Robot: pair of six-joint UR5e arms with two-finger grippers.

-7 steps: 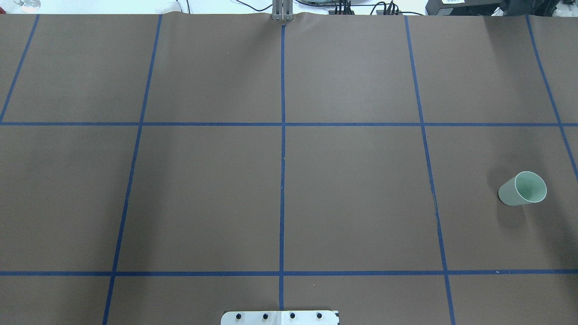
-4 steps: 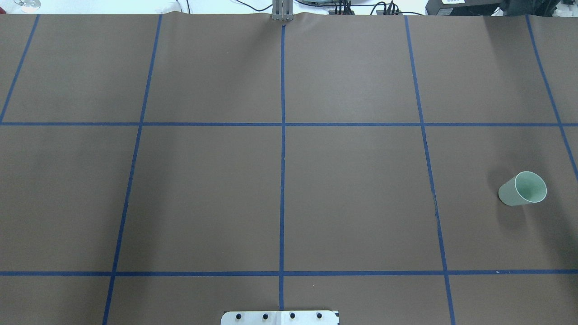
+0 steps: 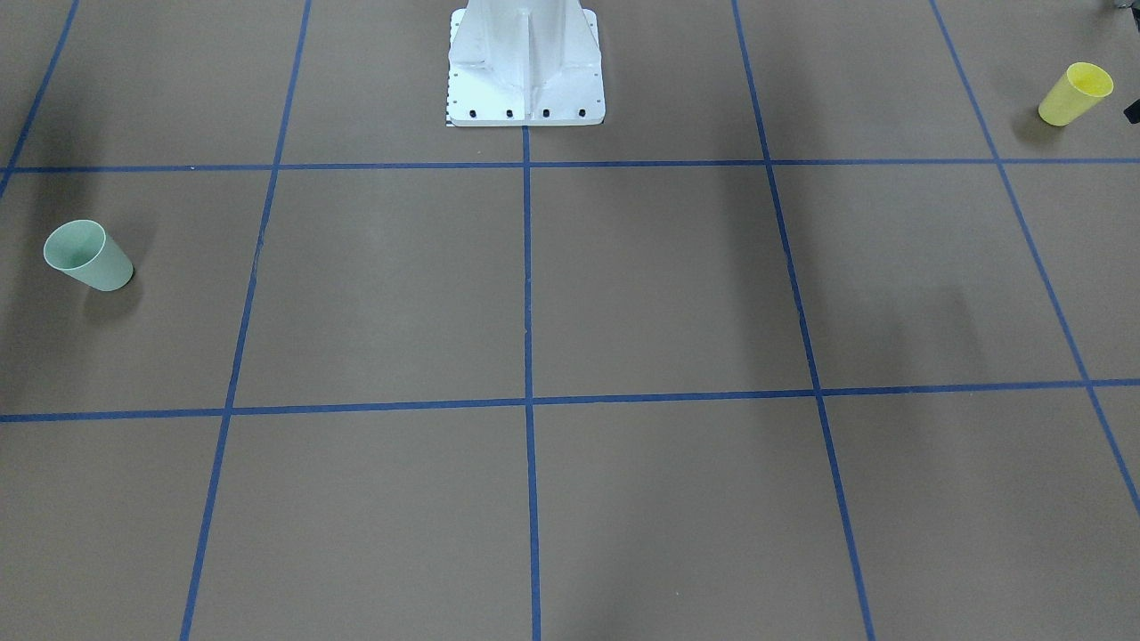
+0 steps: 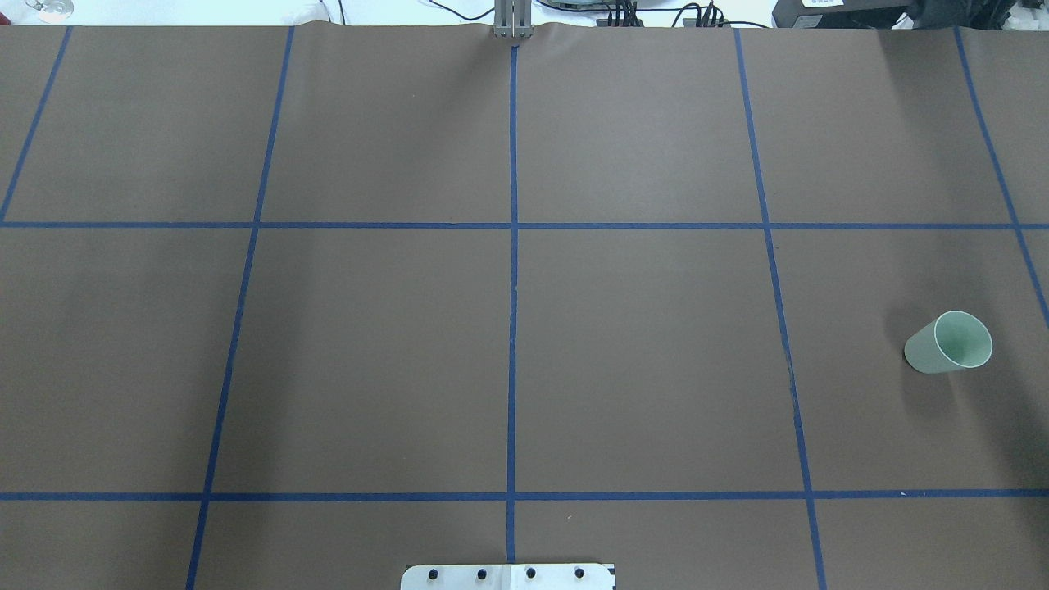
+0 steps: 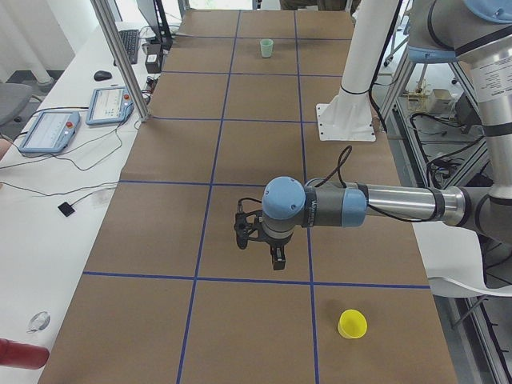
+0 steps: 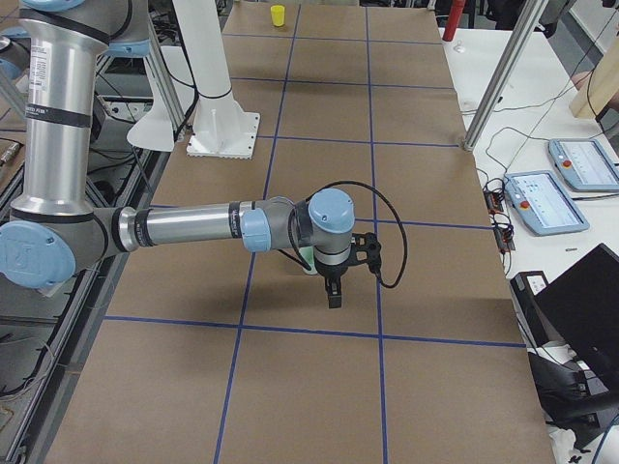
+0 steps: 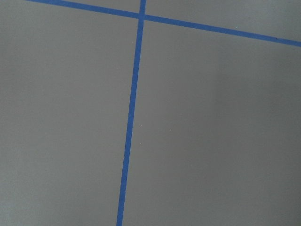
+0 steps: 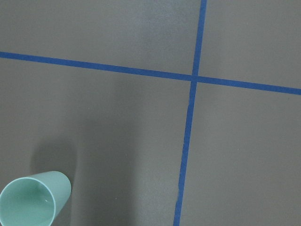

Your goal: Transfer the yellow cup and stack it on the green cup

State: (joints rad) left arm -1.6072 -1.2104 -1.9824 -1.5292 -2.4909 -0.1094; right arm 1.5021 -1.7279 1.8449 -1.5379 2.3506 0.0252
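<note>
The green cup (image 3: 87, 255) stands on the surface (image 3: 623, 294) at the robot's right end, and the yellow cup (image 3: 1075, 93) at its left end, well apart. The robot's base (image 3: 525, 67) sits between them. The left pincer (image 5: 277, 258) hangs near the yellow cup, and the right pincer (image 6: 332, 295) just beside the green cup.

We see the left arm (image 5: 392, 204) and right arm (image 6: 184, 227) as silver tubes with grey joints and pale blue caps, black cables looping at the wrists by the black left gripper (image 5: 276, 258) and right gripper (image 6: 332, 295), on a white pedestal (image 3: 525, 62) with black screws.
</note>
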